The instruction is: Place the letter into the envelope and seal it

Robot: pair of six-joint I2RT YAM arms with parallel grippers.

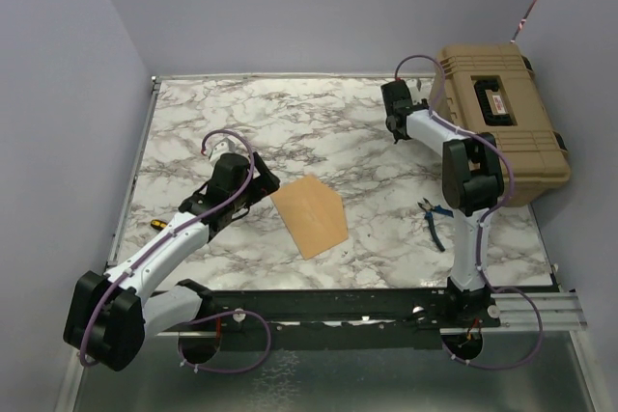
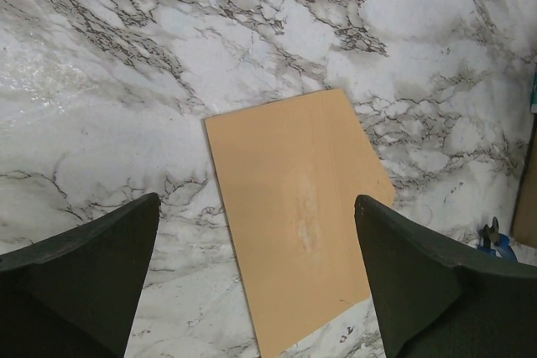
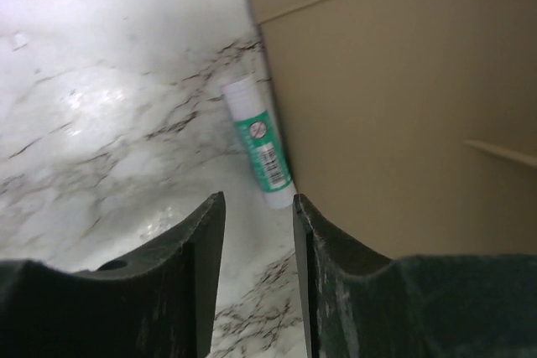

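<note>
Orange-brown envelope [image 2: 294, 215] lies flat just ahead of left tool [image 2: 256, 200] — fingers spread wide, empty.

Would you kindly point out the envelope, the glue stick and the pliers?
envelope [image 1: 309, 216]: top external view, middle of its face.
glue stick [image 3: 262, 148]: right wrist view, green label.
pliers [image 1: 433, 222]: top external view, blue handles.

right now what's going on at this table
Neither robot arm holds anything. The left gripper, open wide, is aimed at the flat orange-brown paper envelope lying on the marble table. The right gripper, jaws slightly apart, points at a green-and-white glue stick lying against the tan plastic toolbox. No separate letter sheet shows, so I cannot tell if it is already inside.
</note>
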